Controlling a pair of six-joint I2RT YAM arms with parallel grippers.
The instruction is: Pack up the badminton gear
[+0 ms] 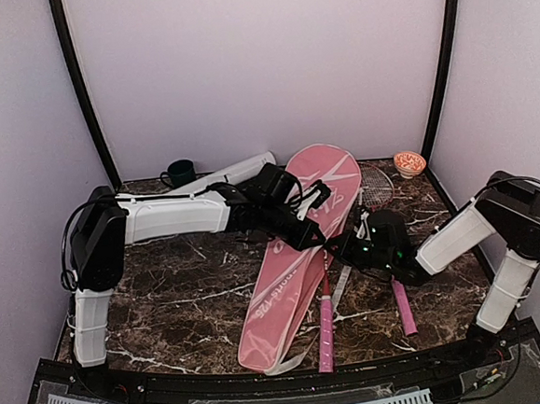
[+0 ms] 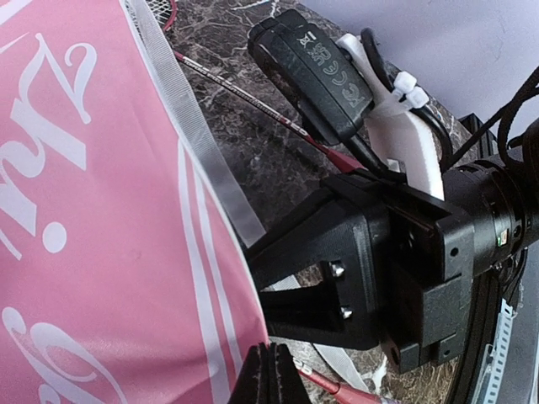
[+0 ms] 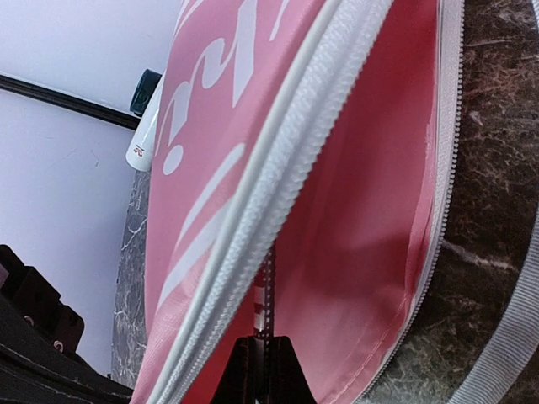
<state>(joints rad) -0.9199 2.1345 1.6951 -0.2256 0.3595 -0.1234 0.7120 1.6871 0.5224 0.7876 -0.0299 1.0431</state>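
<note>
The pink bag (image 1: 294, 266) with white lettering lies diagonally mid-table, its zipper open. My left gripper (image 1: 316, 230) is shut on the bag's upper flap edge (image 2: 244, 337) and holds it up; its fingertips (image 2: 271, 374) are pressed together. My right gripper (image 1: 345, 246) is shut on a red racket shaft (image 3: 268, 295) that reaches into the open bag (image 3: 370, 168). That racket's pink handle (image 1: 325, 327) sticks out toward the front. The second racket lies right of the bag, with its head (image 1: 374, 182) at the back and its handle (image 1: 403, 308) in front. The white tube (image 1: 235, 172) lies at the back. No shuttlecocks are in view.
A dark green mug (image 1: 180, 173) stands at the back left by the tube. A small orange bowl (image 1: 409, 163) sits in the back right corner. The bag's white strap (image 2: 198, 139) trails on the marble beside the second racket's shaft (image 2: 244, 94). Walls enclose three sides.
</note>
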